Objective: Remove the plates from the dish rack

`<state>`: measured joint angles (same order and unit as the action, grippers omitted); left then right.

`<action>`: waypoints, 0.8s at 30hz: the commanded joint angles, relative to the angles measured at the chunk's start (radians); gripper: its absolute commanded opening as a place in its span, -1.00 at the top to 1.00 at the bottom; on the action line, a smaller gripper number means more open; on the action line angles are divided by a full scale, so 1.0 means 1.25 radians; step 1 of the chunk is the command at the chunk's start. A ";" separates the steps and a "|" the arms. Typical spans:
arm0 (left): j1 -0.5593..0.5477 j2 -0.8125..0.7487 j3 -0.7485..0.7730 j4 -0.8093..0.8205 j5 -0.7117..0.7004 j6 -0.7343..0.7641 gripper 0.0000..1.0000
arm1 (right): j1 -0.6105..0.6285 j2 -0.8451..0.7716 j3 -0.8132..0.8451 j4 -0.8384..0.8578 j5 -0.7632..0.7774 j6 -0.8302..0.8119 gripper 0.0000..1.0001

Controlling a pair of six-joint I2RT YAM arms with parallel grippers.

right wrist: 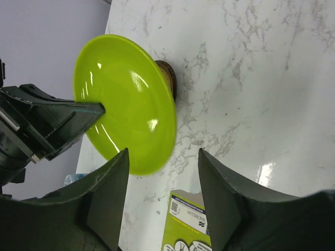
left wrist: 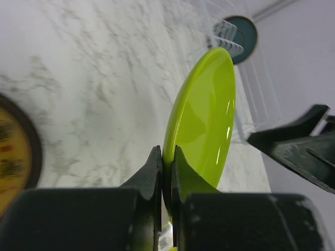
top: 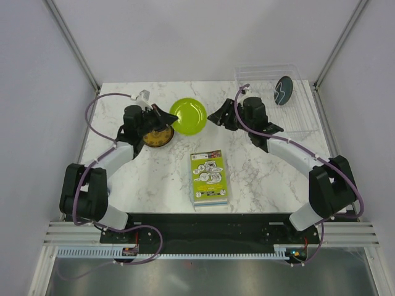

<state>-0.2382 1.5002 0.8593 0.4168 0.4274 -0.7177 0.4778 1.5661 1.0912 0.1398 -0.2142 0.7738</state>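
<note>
My left gripper [top: 171, 118] [left wrist: 167, 157] is shut on the rim of the plain lime green plate [top: 188, 116] [left wrist: 204, 115] [right wrist: 125, 104] and holds it above the table. My right gripper [top: 217, 114] [right wrist: 163, 157] is open and empty just right of that plate, not touching it. The yellow-brown patterned plate [top: 155, 137] [left wrist: 13, 157] [right wrist: 166, 78] lies flat on the table under the left gripper. A dark round plate [top: 283, 90] [left wrist: 243, 32], teal-looking here, stands upright in the clear dish rack [top: 302, 117] [left wrist: 251, 104] at the back right.
A lime-green rectangular book [top: 208, 177] [right wrist: 191, 225] lies on the marble table near the front middle. Grey walls and metal posts close in the back and sides.
</note>
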 commanded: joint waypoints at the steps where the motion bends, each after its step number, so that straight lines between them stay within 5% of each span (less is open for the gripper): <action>1: 0.098 -0.042 -0.017 -0.089 -0.098 0.080 0.95 | -0.037 -0.067 0.022 -0.054 0.045 -0.061 -0.27; 10: 0.235 0.001 -0.023 -0.170 -0.159 0.132 0.95 | -0.099 -0.091 -0.011 -0.087 0.039 -0.099 -0.24; 21: 0.253 0.092 -0.001 -0.223 -0.174 0.119 0.95 | -0.117 -0.083 -0.016 -0.101 0.036 -0.116 -0.21; 23: 0.253 0.103 -0.001 -0.224 -0.170 0.116 0.75 | -0.120 -0.083 -0.018 -0.104 0.034 -0.120 -0.21; 24: 0.252 0.104 0.000 -0.225 -0.168 0.115 0.47 | -0.121 -0.083 -0.019 -0.106 0.031 -0.120 -0.21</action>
<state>0.0776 1.6150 0.8223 0.1364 0.2153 -0.5941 0.3363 1.4723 1.0740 0.0086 -0.1677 0.6491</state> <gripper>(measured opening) 0.105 0.608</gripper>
